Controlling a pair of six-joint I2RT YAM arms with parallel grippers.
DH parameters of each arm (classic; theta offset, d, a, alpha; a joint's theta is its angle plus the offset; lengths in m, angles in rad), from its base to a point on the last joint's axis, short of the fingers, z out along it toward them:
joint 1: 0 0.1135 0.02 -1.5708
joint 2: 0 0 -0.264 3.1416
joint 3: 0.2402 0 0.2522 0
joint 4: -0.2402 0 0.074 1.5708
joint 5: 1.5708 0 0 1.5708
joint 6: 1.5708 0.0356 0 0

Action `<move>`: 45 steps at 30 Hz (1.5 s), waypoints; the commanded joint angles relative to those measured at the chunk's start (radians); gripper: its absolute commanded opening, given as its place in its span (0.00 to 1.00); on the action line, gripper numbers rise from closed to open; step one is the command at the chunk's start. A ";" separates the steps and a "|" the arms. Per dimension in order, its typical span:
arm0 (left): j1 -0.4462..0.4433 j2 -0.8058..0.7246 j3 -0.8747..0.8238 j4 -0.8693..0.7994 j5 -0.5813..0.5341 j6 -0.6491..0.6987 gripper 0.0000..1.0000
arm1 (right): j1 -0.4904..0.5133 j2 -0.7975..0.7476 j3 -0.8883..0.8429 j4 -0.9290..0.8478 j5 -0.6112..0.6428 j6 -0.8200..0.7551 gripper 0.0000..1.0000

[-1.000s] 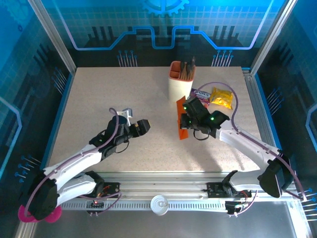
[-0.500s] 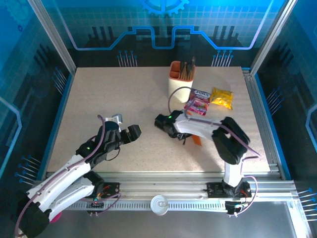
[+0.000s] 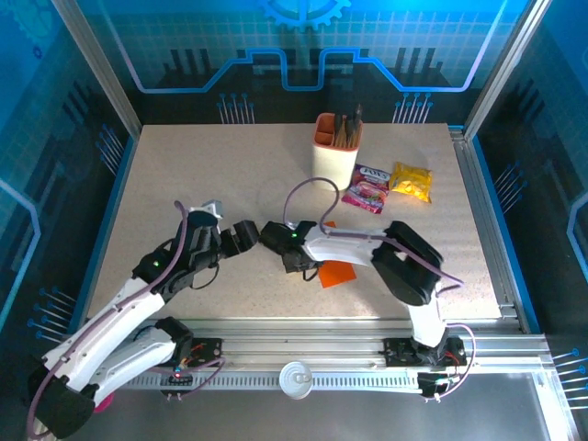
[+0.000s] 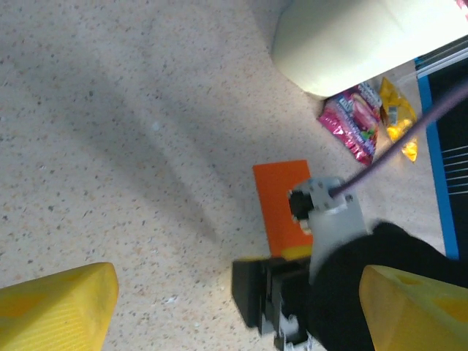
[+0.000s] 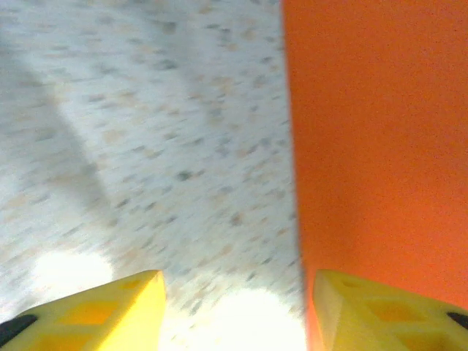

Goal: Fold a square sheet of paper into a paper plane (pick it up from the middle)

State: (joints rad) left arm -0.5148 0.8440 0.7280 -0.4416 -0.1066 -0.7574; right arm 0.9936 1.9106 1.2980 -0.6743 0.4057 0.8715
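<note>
My right pincer (image 5: 232,311) gapes empty over the table (image 5: 146,131) — the paper (image 5: 380,146) lies flat beside one finger, partly under my arm. My left pincer (image 3: 243,235), wide and empty, is close by — the cup (image 3: 334,158) and packets (image 3: 366,195) stand beyond.

Left gripper (image 3: 244,235) spread wide, right gripper (image 5: 234,311) parted

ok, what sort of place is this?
Probably an enclosed robot test cell, not a home: blue circuit-print wall panels, aluminium frame rail, and a speckled tabletop holding a pen cup.
</note>
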 commanded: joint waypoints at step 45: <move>0.080 0.334 0.103 0.117 0.257 0.091 1.00 | -0.468 -0.422 -0.850 0.929 -0.684 0.121 0.00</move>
State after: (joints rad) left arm -0.4412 1.1561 0.8658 -0.3958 0.1135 -0.6201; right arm 0.4549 1.4635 0.3962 0.2771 -0.3374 0.9134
